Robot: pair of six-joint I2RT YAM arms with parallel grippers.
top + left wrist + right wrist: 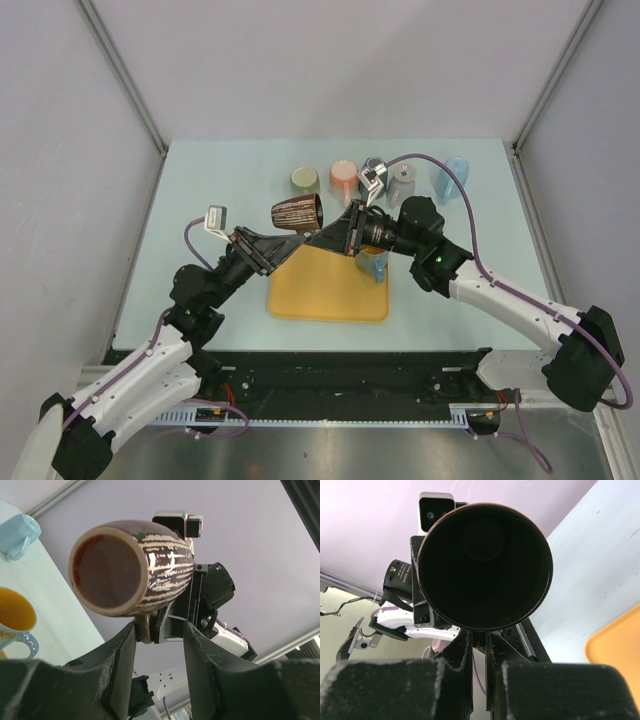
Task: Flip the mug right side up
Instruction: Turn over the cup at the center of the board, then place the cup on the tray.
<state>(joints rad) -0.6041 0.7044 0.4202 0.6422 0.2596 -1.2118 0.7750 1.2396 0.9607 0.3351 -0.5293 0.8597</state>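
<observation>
one brown ceramic mug with cream stripes [297,213]: in the air, on its side, above the far edge of the flat orange-yellow board [330,300]. long axis level, running left to right; handle pointing level toward the robot. two claws meet at that handle. right gripper [479,641]: nearly closed, pinching the handle, the mug's dark mouth turned toward it. left gripper [158,632]: fingers parted, handle loose between them, gripping nothing. judgement: righting falls to the right wrist, swinging the mouth upward.

R tool [479,641] grips mug [485,565], mouth twd cam.
</observation>
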